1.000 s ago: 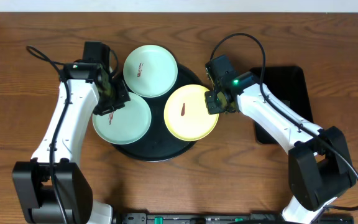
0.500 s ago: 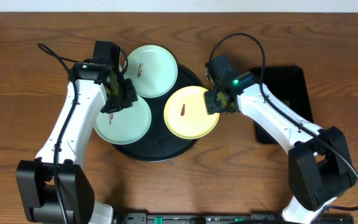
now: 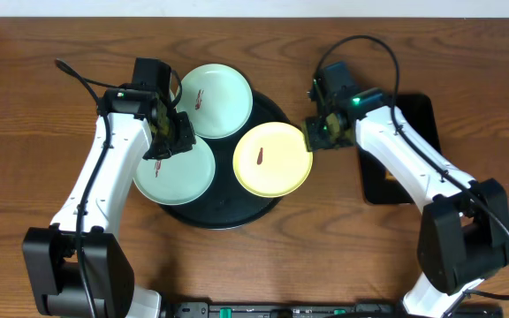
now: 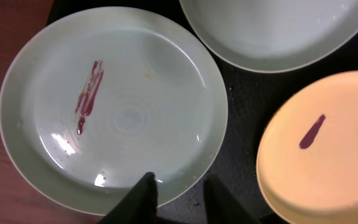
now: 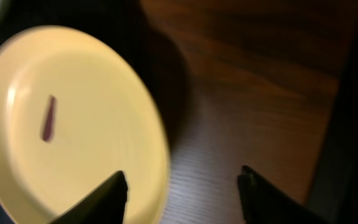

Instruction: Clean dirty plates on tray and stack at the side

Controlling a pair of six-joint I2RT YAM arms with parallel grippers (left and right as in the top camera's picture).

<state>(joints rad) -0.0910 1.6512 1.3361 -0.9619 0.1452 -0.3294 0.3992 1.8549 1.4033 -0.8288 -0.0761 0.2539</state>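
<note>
Seen from above: a wooden counter with a round black tray at centre. Three plates on the tray, none yet stacked at the side. Near-left mint plate, far mint plate and yellow plate on the right, each marked with a reddish smear. Yellow plate's right edge jutting past the tray rim, over bare wood.

Left end effector poised over the rim of the near-left mint plate, fingers a little apart, gripping nothing. Right end effector just right of the yellow plate, fingers spread wide and empty, the plate's rim and counter between them. Smaller black rectangular tray further right.

Likely hazards, as a judgement:
- **Thin rim:** closing the left fingers here could catch only the plate's edge, tipping it or sliding it into the far mint plate close beside it.
- **Overhang:** a sideways knock from the right finger nearest the yellow plate could skid it across the glossy tray or tilt it off the rim.
- **Smears:** no cloth or sponge in sight, so possibly stacked unwiped.
</note>
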